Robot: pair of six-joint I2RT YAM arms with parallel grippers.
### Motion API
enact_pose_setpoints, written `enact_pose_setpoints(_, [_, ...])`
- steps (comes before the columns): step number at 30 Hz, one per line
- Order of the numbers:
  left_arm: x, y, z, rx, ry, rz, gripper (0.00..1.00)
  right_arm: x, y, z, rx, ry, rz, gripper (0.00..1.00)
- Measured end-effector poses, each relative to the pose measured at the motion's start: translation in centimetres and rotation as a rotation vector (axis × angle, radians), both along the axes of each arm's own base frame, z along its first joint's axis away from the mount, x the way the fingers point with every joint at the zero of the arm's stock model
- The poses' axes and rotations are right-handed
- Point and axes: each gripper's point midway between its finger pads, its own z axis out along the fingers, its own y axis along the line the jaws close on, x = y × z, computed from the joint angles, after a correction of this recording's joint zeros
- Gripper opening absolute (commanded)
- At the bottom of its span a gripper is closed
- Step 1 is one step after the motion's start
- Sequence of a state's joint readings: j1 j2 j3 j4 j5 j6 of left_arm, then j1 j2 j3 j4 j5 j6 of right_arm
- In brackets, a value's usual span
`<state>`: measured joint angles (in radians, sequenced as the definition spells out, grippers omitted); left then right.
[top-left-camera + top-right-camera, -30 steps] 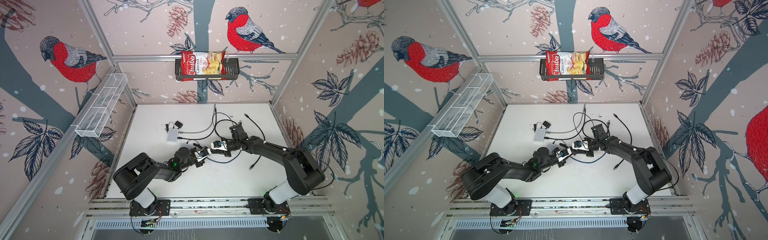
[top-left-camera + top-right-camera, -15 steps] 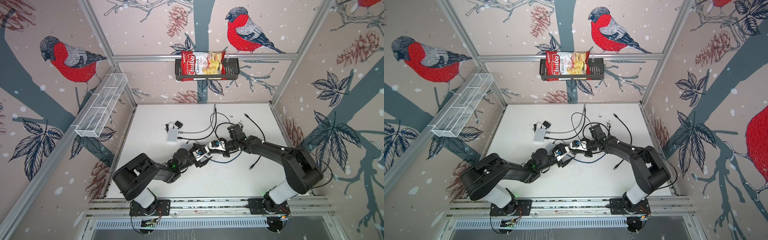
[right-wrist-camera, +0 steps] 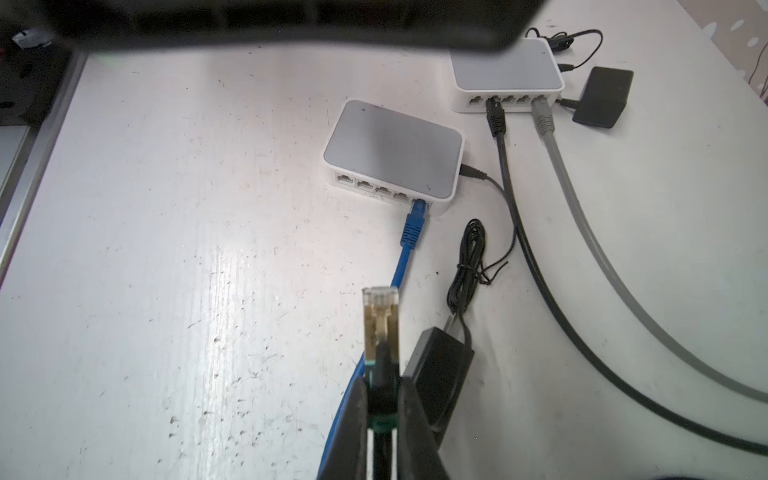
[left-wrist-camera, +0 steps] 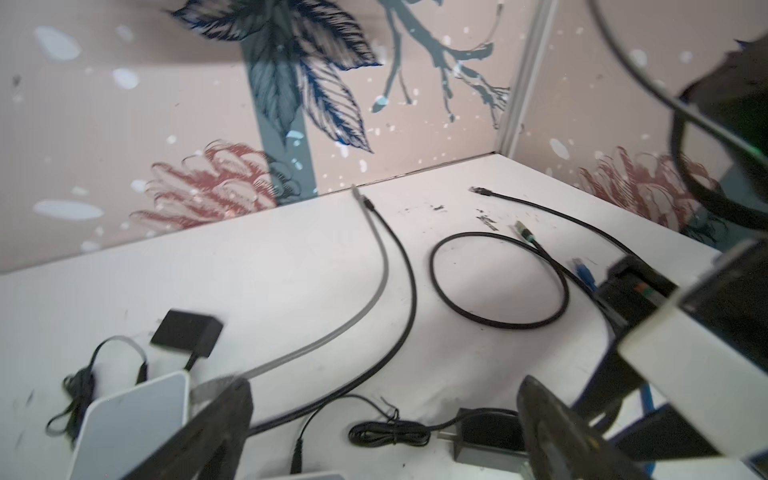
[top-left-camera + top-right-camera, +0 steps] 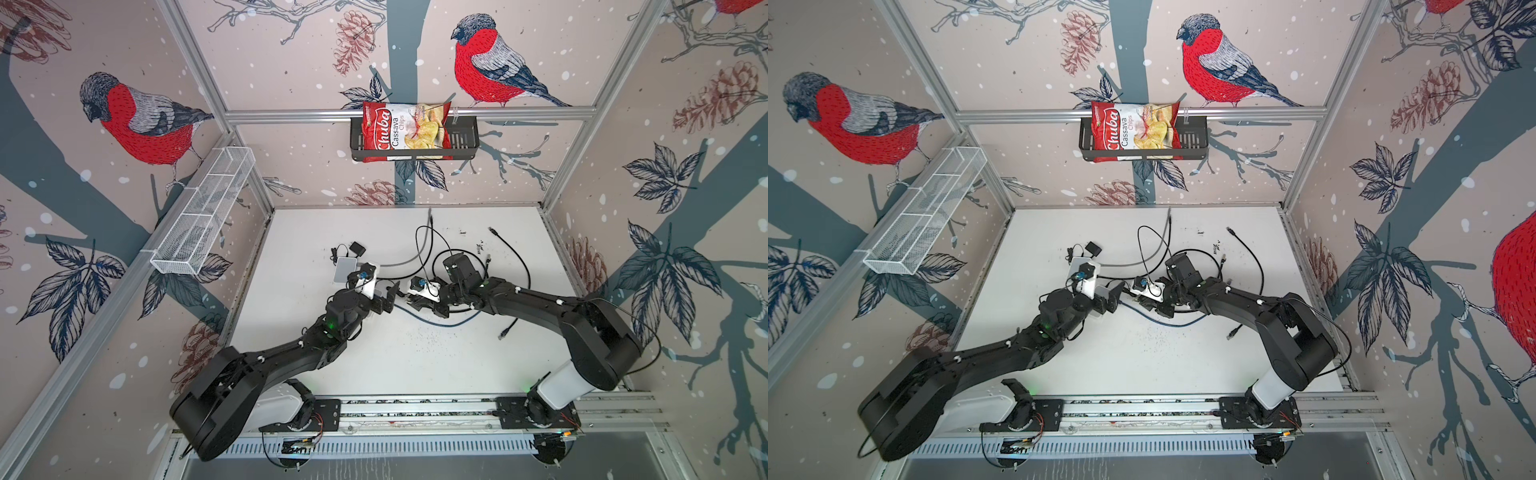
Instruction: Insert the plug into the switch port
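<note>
In the right wrist view my right gripper [image 3: 381,386] is shut on the black boot of a clear plug [image 3: 380,311]. The plug tip points toward the nearer white switch [image 3: 392,149], a short way off and not touching it. That switch has a blue cable [image 3: 411,232] in its end port, and the ports beside it are free. My left gripper [image 4: 382,428] stands open with nothing between its fingers, just left of the right gripper [image 5: 411,302] in a top view. The left arm hides the nearer switch in both top views.
A second switch [image 3: 507,70] stands further off with a black and a grey cable plugged in. A black adapter [image 3: 436,370] and its coiled wire [image 3: 469,266] lie beside the plug. Loose cables [image 5: 511,249] loop over the back of the table.
My left gripper has opened wide. The right gripper has tightened on the plug and shifted slightly to the left.
</note>
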<state>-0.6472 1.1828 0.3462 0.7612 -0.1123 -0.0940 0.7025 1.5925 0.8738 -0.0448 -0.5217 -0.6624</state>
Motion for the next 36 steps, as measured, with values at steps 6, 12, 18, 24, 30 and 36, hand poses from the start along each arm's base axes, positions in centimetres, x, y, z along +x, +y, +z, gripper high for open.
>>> enact_pose_setpoints(6, [0.3,4.6,-2.7,-0.039,0.17,0.178,0.95,0.6,1.9,0.5,-0.006,0.037,-0.071,0.01])
enact_pose_setpoints(12, [0.6,7.5,-5.8,-0.051,0.327,0.298,0.94,-0.2,3.6,-0.8,-0.058,0.069,-0.094,0.01])
enact_pose_setpoints(18, [1.4,7.9,-7.5,-0.048,0.419,0.326,0.93,-0.9,4.4,-2.9,-0.135,0.092,-0.128,0.0])
enact_pose_setpoints(24, [1.7,8.3,-8.9,-0.037,0.461,0.332,0.92,-1.1,4.9,-4.5,-0.205,0.114,-0.192,0.0])
enact_pose_setpoints(30, [1.7,7.8,-11.0,-0.024,0.515,0.303,0.91,-0.7,5.4,-5.2,-0.233,0.11,-0.252,0.0])
enact_pose_setpoints(36, [2.2,7.3,-12.1,-0.026,0.534,0.285,0.88,-0.1,6.0,-4.9,-0.225,0.121,-0.297,0.0])
